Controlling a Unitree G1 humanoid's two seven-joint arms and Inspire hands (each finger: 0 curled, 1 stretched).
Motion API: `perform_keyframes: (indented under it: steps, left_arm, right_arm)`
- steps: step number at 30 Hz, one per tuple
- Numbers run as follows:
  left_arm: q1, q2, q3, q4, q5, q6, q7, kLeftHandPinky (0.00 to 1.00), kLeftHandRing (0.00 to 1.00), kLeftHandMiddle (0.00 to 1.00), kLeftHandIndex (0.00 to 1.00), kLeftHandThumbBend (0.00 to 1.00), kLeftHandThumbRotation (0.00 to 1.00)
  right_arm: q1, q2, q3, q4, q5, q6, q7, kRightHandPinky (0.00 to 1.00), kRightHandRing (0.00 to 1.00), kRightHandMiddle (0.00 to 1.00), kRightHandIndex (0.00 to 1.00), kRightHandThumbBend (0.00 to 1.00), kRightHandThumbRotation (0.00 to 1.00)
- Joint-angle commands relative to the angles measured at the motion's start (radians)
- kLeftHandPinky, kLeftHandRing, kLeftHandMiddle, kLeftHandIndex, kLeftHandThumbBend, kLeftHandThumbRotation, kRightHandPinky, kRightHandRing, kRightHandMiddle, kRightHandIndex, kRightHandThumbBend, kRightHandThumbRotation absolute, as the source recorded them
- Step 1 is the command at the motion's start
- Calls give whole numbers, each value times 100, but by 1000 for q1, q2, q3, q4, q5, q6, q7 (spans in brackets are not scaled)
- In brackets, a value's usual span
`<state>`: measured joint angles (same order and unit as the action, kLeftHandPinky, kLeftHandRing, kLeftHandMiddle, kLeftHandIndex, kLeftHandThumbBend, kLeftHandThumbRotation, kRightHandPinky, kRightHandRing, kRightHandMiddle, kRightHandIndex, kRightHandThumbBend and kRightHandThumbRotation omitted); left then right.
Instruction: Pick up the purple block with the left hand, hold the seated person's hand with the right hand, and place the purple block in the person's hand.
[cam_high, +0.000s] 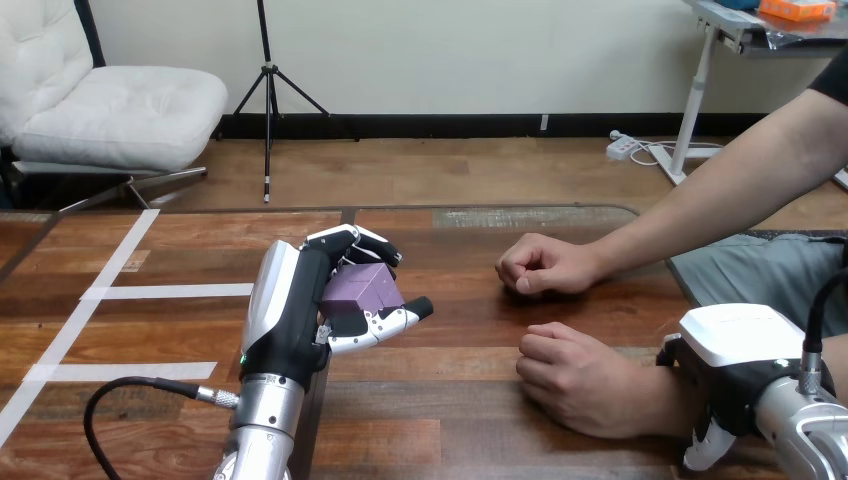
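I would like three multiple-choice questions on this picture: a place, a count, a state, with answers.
1. Where is the purple block? A. on the table B. in the robot's left hand C. in the person's palm
2. How many of the person's hands rest on the table? A. one B. two C. none
3. How are the person's fingers? A. curled B. spread flat C. round the block
Answers: 1 B, its fingers wrap the block. 2 B, a far hand and a near hand. 3 A, both make loose fists.
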<state>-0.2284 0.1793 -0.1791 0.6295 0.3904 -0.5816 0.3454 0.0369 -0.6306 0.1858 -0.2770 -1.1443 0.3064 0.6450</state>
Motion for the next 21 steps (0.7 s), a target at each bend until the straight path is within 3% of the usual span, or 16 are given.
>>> perform_keyframes:
  steps: [1, 21]
  left_arm:
    - [-24, 7, 18, -64, 2, -13, 5, 36, 43, 49, 50, 71, 0]
    - [-16, 8, 19, -72, 5, -17, 8, 36, 42, 49, 50, 71, 0]
  right_arm:
    - [-52, 7, -9, 10, -28, 37, 4, 73, 76, 79, 77, 76, 11]
    - [-72, 8, 17, 59, -59, 61, 39, 66, 72, 75, 75, 73, 12]
